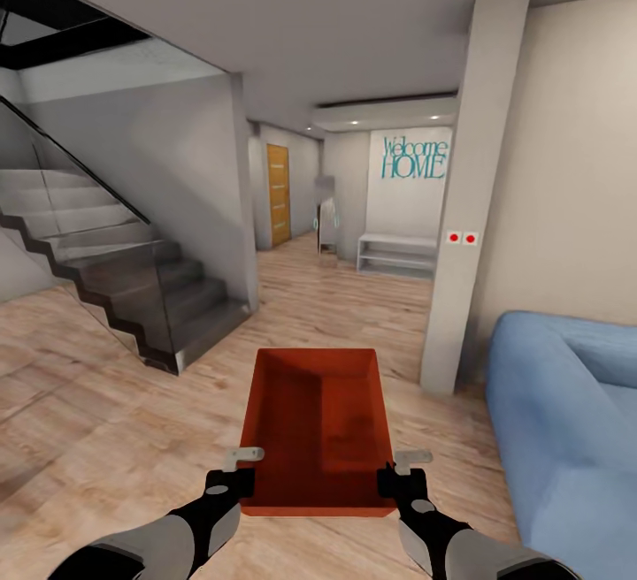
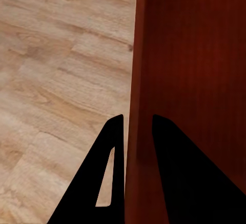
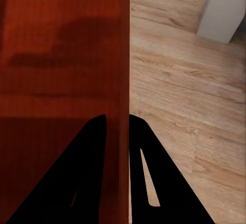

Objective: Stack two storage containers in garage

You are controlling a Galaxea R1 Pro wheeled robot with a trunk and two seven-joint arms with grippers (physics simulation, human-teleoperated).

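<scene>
One open orange-red rectangular storage bin (image 1: 317, 425) is up off the light wood plank floor (image 1: 106, 385), carried between both claws. Left gripper (image 1: 232, 470) is pinching the bin's left wall, one finger (image 2: 92, 193) outside and one inside. Right gripper (image 1: 400, 471) has the right wall clamped the same way, with a finger (image 3: 154, 178) on the outer side. Blue sofa (image 1: 566, 421) sits off to the right claw's side, grey staircase (image 1: 133, 279) ahead-left, white pillar (image 1: 469, 209) ahead-right
</scene>
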